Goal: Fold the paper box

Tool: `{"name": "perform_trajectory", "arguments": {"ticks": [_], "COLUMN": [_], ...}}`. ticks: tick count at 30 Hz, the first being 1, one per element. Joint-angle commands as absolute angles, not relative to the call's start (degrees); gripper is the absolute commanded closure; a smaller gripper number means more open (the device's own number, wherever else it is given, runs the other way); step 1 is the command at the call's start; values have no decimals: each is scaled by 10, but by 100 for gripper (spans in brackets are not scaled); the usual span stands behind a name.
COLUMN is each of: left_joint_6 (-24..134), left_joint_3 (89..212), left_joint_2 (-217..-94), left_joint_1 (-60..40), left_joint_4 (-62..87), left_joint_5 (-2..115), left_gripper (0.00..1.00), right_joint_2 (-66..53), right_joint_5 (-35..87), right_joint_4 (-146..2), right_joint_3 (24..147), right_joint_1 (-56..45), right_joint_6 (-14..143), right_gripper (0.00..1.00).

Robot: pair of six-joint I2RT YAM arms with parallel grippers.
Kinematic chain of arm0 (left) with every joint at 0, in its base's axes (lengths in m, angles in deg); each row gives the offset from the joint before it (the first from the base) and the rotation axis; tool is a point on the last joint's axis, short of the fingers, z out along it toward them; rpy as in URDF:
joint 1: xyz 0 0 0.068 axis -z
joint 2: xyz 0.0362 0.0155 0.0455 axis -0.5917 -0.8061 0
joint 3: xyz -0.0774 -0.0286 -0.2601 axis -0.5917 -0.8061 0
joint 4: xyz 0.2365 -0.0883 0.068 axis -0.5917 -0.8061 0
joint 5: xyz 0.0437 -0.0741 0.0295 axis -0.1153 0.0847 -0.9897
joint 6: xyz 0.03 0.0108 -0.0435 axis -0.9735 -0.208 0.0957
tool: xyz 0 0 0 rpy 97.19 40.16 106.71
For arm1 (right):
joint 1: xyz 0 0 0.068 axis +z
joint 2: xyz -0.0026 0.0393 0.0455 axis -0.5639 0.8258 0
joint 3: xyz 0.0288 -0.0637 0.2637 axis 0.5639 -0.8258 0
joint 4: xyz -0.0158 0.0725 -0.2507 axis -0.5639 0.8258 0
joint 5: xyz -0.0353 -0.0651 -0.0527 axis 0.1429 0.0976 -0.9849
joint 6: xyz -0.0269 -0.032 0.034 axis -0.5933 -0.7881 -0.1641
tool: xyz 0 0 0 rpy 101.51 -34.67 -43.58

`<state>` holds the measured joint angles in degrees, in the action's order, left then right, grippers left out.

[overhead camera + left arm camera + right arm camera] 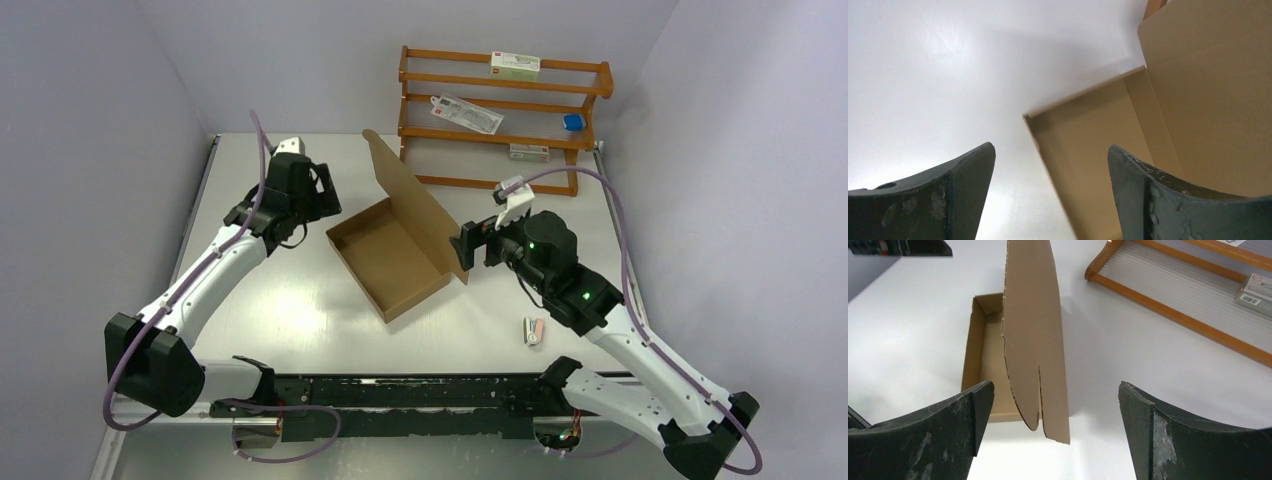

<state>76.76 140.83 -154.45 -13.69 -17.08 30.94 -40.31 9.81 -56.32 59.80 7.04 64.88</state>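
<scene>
The paper box (385, 262) is brown cardboard, a shallow open tray in the middle of the table with its lid (415, 205) standing upright along its right side. My left gripper (322, 195) is open and empty, just left of the box's far corner; its wrist view shows the tray's corner (1083, 150) between the fingers. My right gripper (468, 245) is open and empty, at the near end of the upright lid. In the right wrist view the lid's edge and slit flap (1035, 355) stand ahead of the open fingers, apart from them.
A wooden rack (500, 115) stands at the back right with a white-green carton (514, 66), a packet, a blue item and another small carton. A small pink-white object (534, 331) lies near the right arm. A black rail (400, 395) runs along the near edge.
</scene>
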Motion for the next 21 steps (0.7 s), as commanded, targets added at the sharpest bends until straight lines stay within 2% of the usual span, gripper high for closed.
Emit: {"name": "perform_trajectory", "arguments": {"ticks": [1,2,4,8,14,21], "left_joint_6": [567,535,495,467,452,452], "left_joint_3": [1447,1456,1480,1473,1431,1426], "left_joint_2": [-1556,-1557,-1565,-1543,-1463,-1461], "left_joint_1": [-153,-155,-155,-155,-155,-155], "left_joint_4": [-142,-144,-175,-199,-181,-180], "left_joint_5": [374,405,447,463,450,451], "left_gripper": [11,11,4,3,3,3], "right_joint_2": [-360,-341,-306,-240,-162,-104], "right_joint_5": [105,103,98,115,117,113], "right_joint_4": [-464,-438,-390,-306,-221,-186], "right_joint_3": [668,690,735,811,904,937], "right_joint_1": [73,73,73,73,74,83], "right_joint_6": [592,589,592,585,570,540], "right_gripper": [0,0,0,4,16,30]}}
